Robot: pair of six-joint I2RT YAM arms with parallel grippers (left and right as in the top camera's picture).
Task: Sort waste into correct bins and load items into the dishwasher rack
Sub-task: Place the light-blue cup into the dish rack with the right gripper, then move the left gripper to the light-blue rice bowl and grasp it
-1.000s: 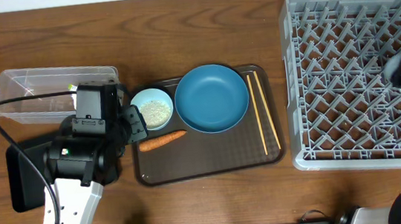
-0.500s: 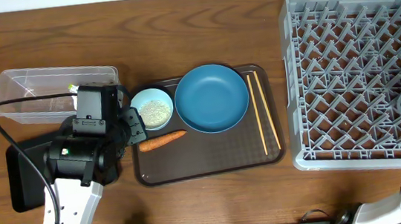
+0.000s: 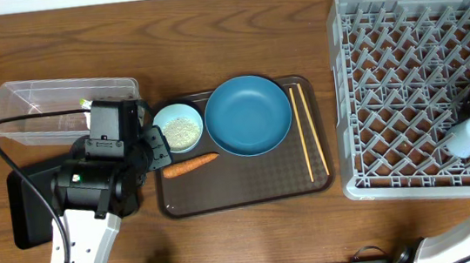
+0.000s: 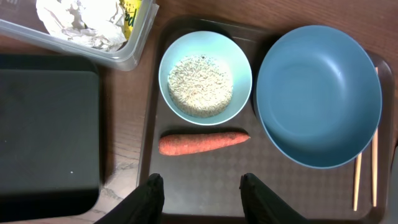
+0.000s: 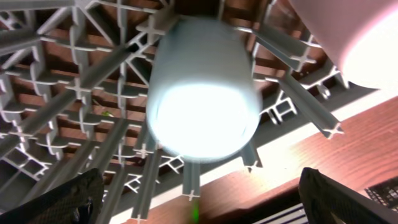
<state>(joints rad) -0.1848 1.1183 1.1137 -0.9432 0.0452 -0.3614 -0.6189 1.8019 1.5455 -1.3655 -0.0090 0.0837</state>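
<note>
My left gripper (image 4: 202, 186) hangs open and empty over the brown tray, above the orange carrot (image 4: 204, 142). Beside the carrot stand a small light-blue bowl of rice (image 4: 205, 74) and the blue plate (image 4: 318, 93). Two chopsticks (image 3: 305, 133) lie right of the plate. The clear tub (image 3: 40, 104) holds napkins (image 4: 81, 22) and a yellow-green wrapper (image 4: 132, 9). The black tray (image 4: 50, 130) is bare. My right gripper (image 5: 202, 202) stands wide open above the white cup (image 5: 202, 93), which rests free in the dishwasher rack (image 3: 388, 89) near its front right corner.
The brown serving tray (image 3: 241, 192) sits between the bins and the rack. A pale rounded dish edge (image 5: 348, 31) shows beside the cup in the right wrist view. The rack's front wall and the table edge lie just below the cup.
The right gripper has opened wide and let go of the white cup, which now rests in the rack. The left jaws have spread slightly; the left arm has stayed put.
</note>
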